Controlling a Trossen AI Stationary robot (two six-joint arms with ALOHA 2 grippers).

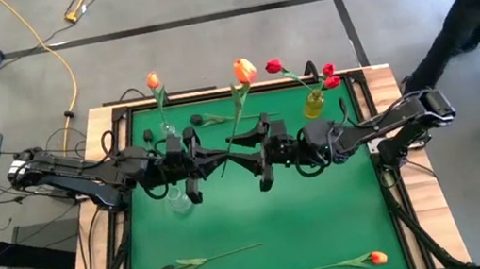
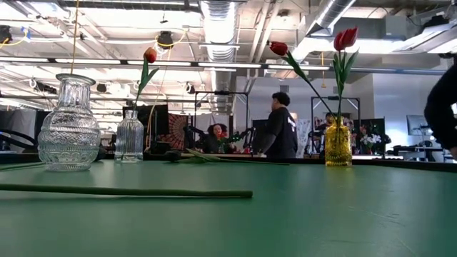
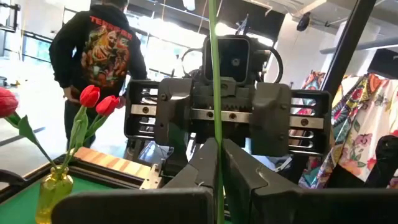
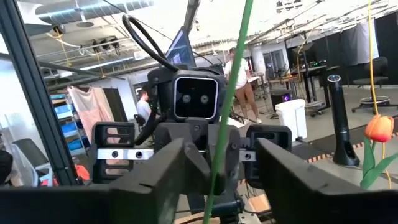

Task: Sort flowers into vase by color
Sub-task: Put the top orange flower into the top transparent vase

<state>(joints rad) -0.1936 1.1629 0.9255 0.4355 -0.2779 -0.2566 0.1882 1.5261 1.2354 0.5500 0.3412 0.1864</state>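
Above mid-surface (image 1: 330, 226), left gripper (image 1: 222, 163) pinches the orange tulip (image 1: 244, 70) stem while right gripper (image 1: 237, 163), half-open, likely closes for the handover.

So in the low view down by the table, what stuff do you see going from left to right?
Big clear vase → small clear vase holding an orange tulip → person in dark top → yellow vase holding red tulips.
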